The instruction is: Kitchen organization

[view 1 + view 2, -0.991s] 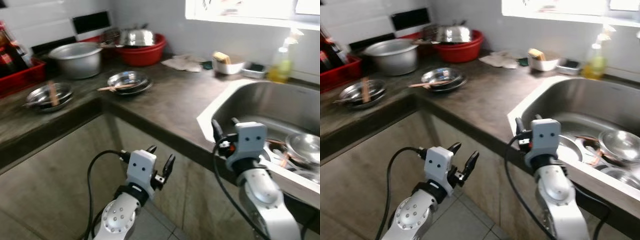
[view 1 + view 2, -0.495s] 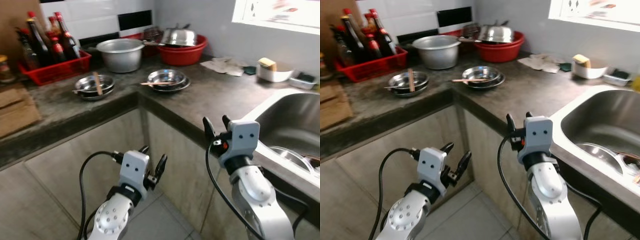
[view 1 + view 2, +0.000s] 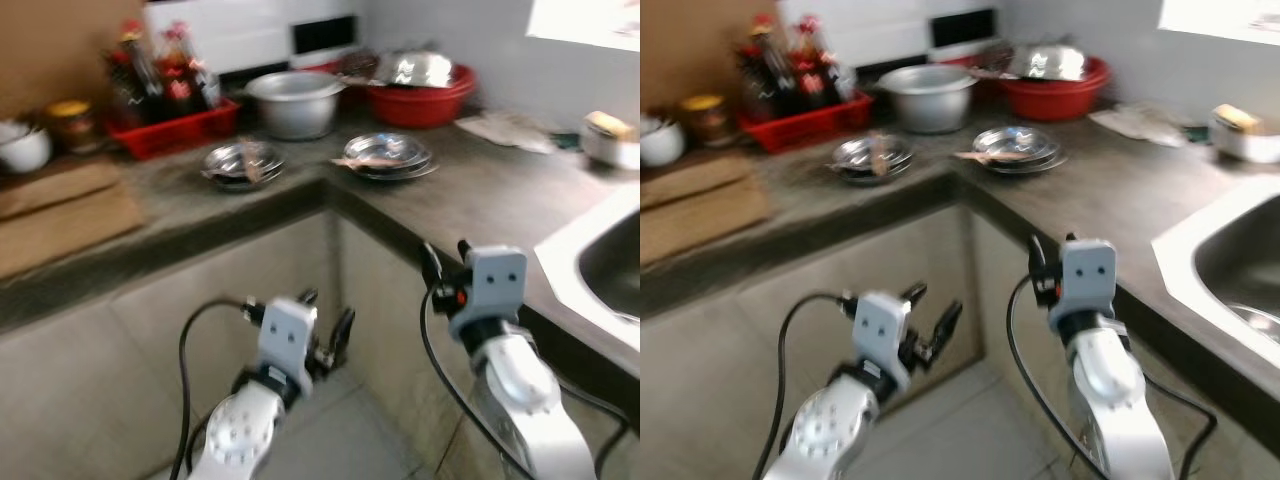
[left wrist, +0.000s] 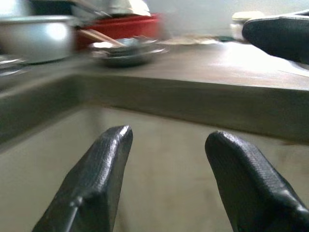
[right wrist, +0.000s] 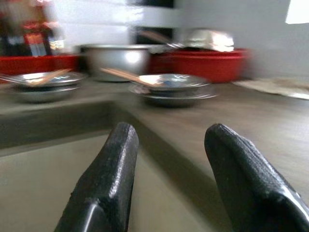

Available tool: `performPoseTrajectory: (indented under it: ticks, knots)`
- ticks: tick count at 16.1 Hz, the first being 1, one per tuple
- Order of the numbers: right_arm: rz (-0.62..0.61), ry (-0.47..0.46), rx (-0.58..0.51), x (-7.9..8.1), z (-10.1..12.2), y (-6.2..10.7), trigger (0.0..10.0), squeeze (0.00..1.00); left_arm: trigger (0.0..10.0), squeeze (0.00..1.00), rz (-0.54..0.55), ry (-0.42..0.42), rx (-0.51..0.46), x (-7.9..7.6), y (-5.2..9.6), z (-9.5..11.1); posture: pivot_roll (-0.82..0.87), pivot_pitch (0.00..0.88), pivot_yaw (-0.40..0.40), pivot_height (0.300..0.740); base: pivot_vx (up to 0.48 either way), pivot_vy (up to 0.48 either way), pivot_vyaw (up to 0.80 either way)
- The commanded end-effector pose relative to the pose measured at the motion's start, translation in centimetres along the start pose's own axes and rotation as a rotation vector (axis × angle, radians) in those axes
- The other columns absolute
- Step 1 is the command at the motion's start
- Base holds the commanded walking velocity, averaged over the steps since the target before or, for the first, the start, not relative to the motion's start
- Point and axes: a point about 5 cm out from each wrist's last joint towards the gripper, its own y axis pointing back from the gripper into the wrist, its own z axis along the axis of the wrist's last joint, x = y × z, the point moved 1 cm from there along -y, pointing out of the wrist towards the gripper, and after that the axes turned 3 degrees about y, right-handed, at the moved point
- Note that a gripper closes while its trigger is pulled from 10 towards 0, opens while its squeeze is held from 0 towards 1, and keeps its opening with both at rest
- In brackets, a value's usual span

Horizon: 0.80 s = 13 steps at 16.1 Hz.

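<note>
Two stacked steel bowls (image 3: 388,155) with chopsticks across them sit on the dark corner counter (image 3: 470,200). Another steel bowl (image 3: 240,162) with a wooden utensil lies to their left. My left gripper (image 3: 325,312) hangs low in front of the cabinet face, open and empty. At counter-edge height my right gripper (image 3: 446,255) is also open and empty. The left wrist view shows the left gripper (image 4: 169,137) aimed at the counter edge. The right gripper (image 5: 171,130) faces the bowl stack (image 5: 171,86) in the right wrist view.
At the back stand a grey pot (image 3: 297,102), a red basin (image 3: 420,90) with a steel lid, and a red crate of bottles (image 3: 170,110). Wooden boards (image 3: 60,215) lie at the left. The sink rim (image 3: 600,260) is at the right. Tiled floor lies below.
The whole picture has swung left: the sink has slid to the right edge, while the bottle crate and wooden boards have come in. Both grippers stay open and empty.
</note>
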Motion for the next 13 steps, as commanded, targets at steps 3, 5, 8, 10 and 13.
performPoseTrajectory:
  ticks: [3,5,8,10,13]
  knots:
    - [0.036,-0.01,-0.003,0.96,0.11,-0.1,10.0,0.0,10.0,0.0,0.028,-0.027,0.009,0.51,0.28,-0.18,-0.04,0.013,0.02,0.74,0.185,0.0,0.8]
    - [0.049,-0.005,0.004,1.21,-0.08,-0.16,10.0,0.0,10.0,0.0,0.032,-0.029,0.007,0.55,0.23,-0.15,-0.04,0.015,0.021,0.74,0.371,0.0,0.8]
    - [0.054,-0.007,0.009,1.33,-0.19,-0.22,10.0,0.0,10.0,0.0,0.033,-0.03,0.007,0.56,0.18,-0.13,-0.04,0.016,0.02,0.74,0.381,0.0,0.8]
    - [0.053,-0.016,0.008,1.4,-0.15,-0.36,10.0,0.0,10.0,0.0,0.034,-0.032,0.01,0.59,0.2,-0.18,-0.04,0.023,0.021,0.74,0.382,0.0,0.4]
    - [0.053,-0.034,0.007,1.53,-0.06,-0.56,10.0,0.0,10.0,0.0,0.037,-0.032,0.015,0.61,0.27,-0.29,-0.04,0.026,0.021,0.74,0.382,0.0,0.0]
